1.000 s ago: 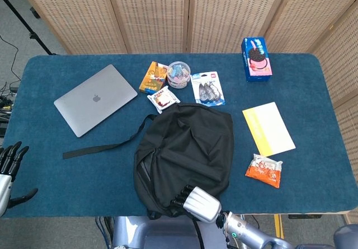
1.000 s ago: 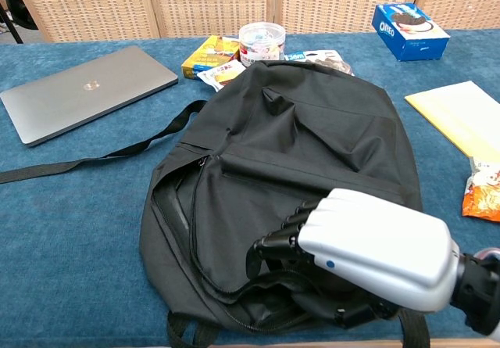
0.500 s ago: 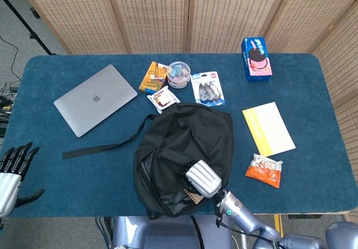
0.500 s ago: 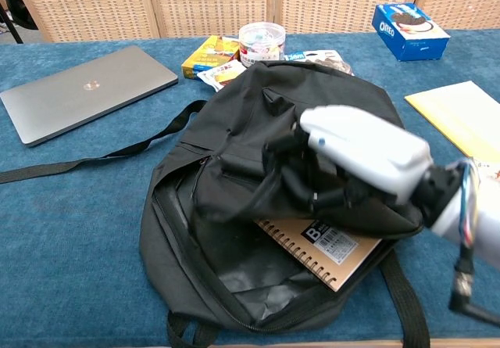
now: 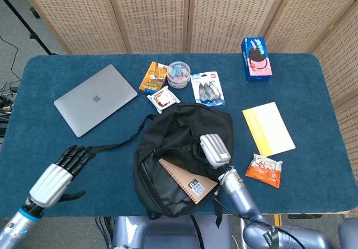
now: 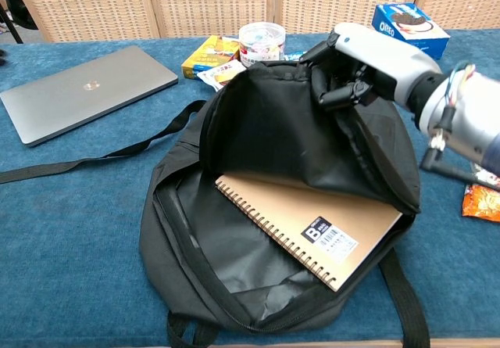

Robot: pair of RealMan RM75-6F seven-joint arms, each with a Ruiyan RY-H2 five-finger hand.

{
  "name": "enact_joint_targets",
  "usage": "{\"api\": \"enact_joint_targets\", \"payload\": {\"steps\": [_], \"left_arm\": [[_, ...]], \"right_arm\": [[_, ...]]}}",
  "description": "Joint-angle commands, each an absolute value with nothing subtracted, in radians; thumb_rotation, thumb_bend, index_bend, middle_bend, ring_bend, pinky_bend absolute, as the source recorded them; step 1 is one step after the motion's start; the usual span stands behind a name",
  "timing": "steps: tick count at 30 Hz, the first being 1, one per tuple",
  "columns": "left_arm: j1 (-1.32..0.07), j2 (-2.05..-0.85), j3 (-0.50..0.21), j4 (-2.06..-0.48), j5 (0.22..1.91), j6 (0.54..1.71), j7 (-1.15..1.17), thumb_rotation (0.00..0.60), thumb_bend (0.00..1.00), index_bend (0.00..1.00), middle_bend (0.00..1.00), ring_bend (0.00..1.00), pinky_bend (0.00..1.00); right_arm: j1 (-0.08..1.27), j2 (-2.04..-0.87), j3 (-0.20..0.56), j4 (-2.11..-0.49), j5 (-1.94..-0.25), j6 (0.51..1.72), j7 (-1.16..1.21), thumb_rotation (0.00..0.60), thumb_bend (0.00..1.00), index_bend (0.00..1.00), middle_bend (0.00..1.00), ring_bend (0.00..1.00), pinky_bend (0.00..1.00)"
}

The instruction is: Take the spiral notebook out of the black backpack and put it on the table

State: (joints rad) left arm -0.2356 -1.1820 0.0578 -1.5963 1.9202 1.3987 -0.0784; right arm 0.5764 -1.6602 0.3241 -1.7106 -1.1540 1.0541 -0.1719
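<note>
The black backpack [image 5: 168, 148] [image 6: 187, 231] lies open at the table's near middle. My right hand [image 5: 214, 150] [image 6: 367, 66] grips its front flap [image 6: 273, 133] and holds it lifted away from me. Inside lies the tan spiral notebook [image 5: 187, 180] [image 6: 308, 224], flat, its wire edge toward the left, a barcode label on the cover. My left hand [image 5: 59, 176] hovers open over the table's near left, well clear of the bag; the chest view does not show it.
A grey laptop [image 5: 95, 99] [image 6: 82, 90] lies at the left, with the bag's strap [image 5: 103, 146] trailing toward it. Snack packs and a small tub [image 5: 179, 73] sit behind the bag. A yellow pad [image 5: 268, 128], an orange packet [image 5: 263, 170] and a blue cookie box [image 5: 256, 59] lie right.
My right hand has pulled the flap up and back, exposing most of the notebook. My left hand has moved in from the left edge toward the bag.
</note>
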Motion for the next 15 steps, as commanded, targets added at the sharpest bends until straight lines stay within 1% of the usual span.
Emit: {"api": "enact_joint_targets", "payload": {"steps": [1, 3, 6, 10, 15], "left_arm": [[-0.293, -1.245, 0.066, -1.555, 1.963, 1.365, -0.125, 0.6, 0.0, 0.2, 0.0, 0.02, 0.09], [-0.317, -1.27, 0.068, -1.55, 1.972, 1.347, -0.136, 0.6, 0.0, 0.24, 0.0, 0.03, 0.09], [-0.347, -1.3, 0.069, -1.546, 1.981, 1.319, -0.135, 0.6, 0.01, 0.27, 0.01, 0.04, 0.09], [-0.41, -1.371, 0.062, -1.534, 1.975, 1.243, -0.136, 0.6, 0.02, 0.3, 0.03, 0.06, 0.09], [-0.469, -1.454, 0.054, -1.504, 1.955, 1.18, -0.138, 0.6, 0.04, 0.32, 0.04, 0.07, 0.09]], "right_arm": [[0.628, -1.597, 0.425, -1.847, -0.889, 1.023, -0.306, 0.6, 0.72, 0.66, 0.67, 0.58, 0.56], [0.643, -1.578, 0.44, -1.875, -0.824, 1.02, -0.319, 0.6, 0.72, 0.66, 0.67, 0.58, 0.56], [0.66, -1.551, 0.448, -1.905, -0.773, 1.009, -0.326, 0.6, 0.72, 0.66, 0.67, 0.58, 0.56], [0.693, -1.482, 0.43, -1.915, -0.779, 0.901, -0.304, 0.6, 0.72, 0.66, 0.68, 0.58, 0.56], [0.726, -1.434, 0.414, -1.898, -0.824, 0.791, -0.234, 0.6, 0.72, 0.66, 0.68, 0.58, 0.56]]}}
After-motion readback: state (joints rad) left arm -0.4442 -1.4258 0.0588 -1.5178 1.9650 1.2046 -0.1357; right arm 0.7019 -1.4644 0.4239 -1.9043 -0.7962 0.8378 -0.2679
